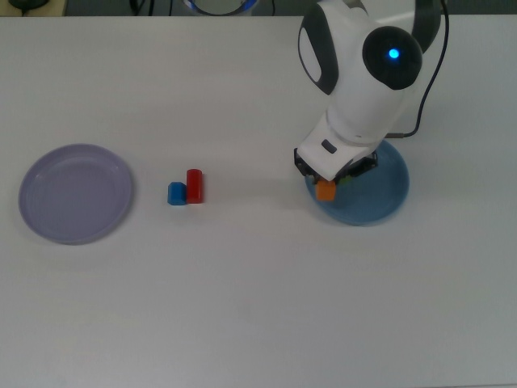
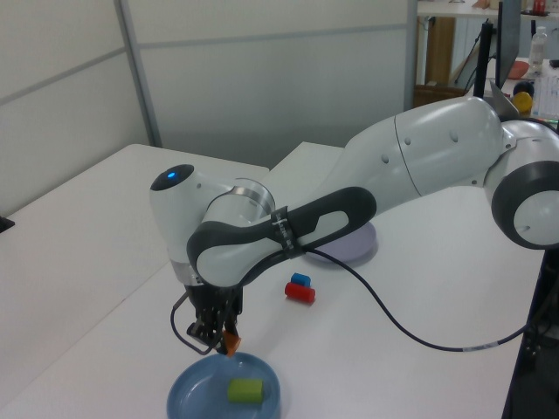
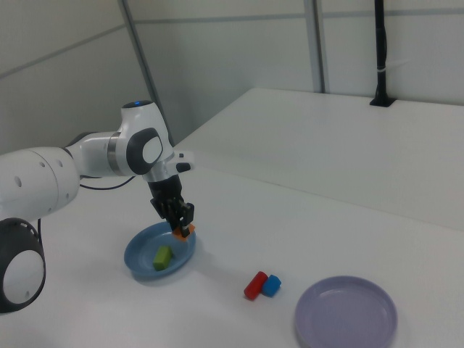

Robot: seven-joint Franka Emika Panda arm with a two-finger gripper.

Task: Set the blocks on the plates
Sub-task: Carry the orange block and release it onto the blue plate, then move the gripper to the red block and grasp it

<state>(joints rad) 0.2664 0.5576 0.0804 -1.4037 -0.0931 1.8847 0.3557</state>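
Orange block (image 1: 325, 191) sits clamped in the pincer (image 1: 327, 184), raised above the near rim of the light blue plate (image 1: 380, 202), at the edge nearest the other blocks. Directly beneath and just past the pincer, the green block (image 3: 162, 257) lies inside that plate. Well away from the pincer, the red block (image 1: 194, 185) and blue cube (image 1: 176, 193) touch each other on the white worktop (image 1: 258, 307), with the lavender plate (image 1: 77, 192) farther off still. Judging from this, a release here risks the orange block catching the rim and tumbling onto the worktop, or knocking the green block.
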